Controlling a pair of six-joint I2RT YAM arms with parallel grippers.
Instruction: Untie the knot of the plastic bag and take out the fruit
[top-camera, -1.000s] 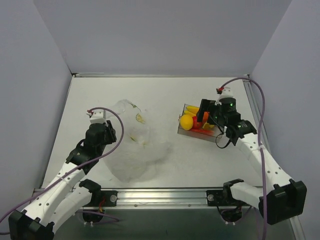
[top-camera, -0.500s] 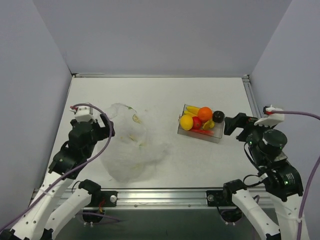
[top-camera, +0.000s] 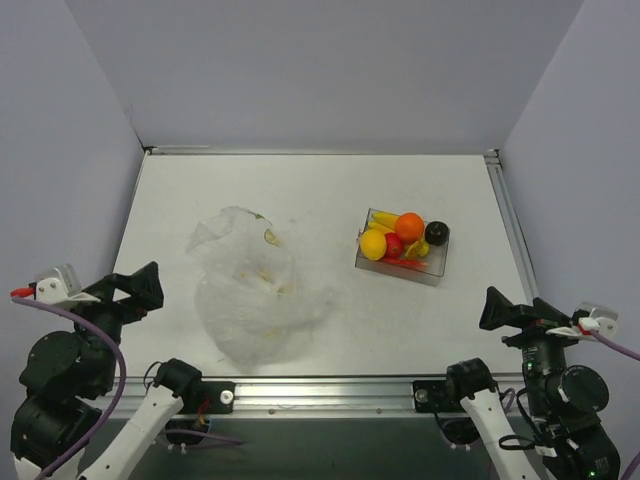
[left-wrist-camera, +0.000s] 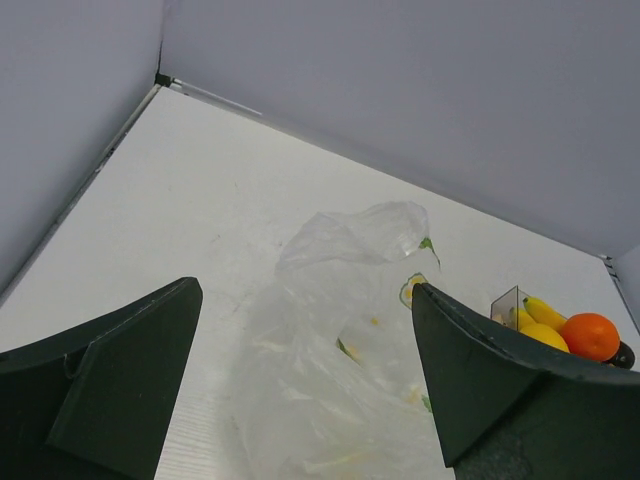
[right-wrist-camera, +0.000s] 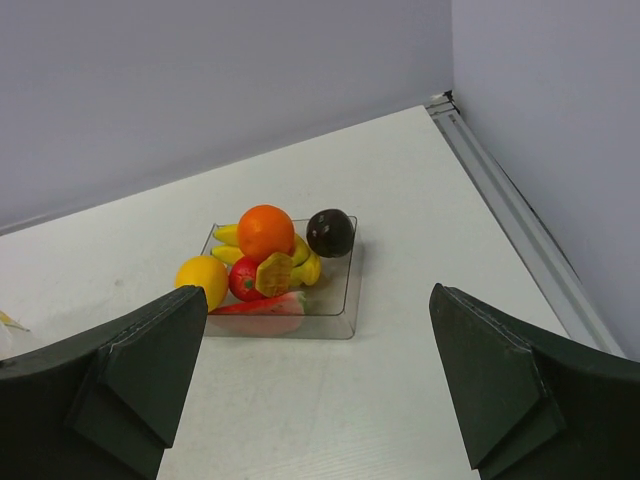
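Crinkly translucent plastic bag (top-camera: 255, 295) lies slumped at the table's (top-camera: 330, 190) 8 o'clock; the fruit (top-camera: 400, 238) fills a clear box (right-wrist-camera: 335, 285) at 3 o'clock. Left gripper (left-wrist-camera: 305, 290) and right gripper (right-wrist-camera: 318, 292) gape wide, empty.

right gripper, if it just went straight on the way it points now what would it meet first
Hard to say. The clear box of fruit shows ahead of the right gripper, between its open fingers, but depth is unclear, so whether it would meet the box or something else first can't be told.
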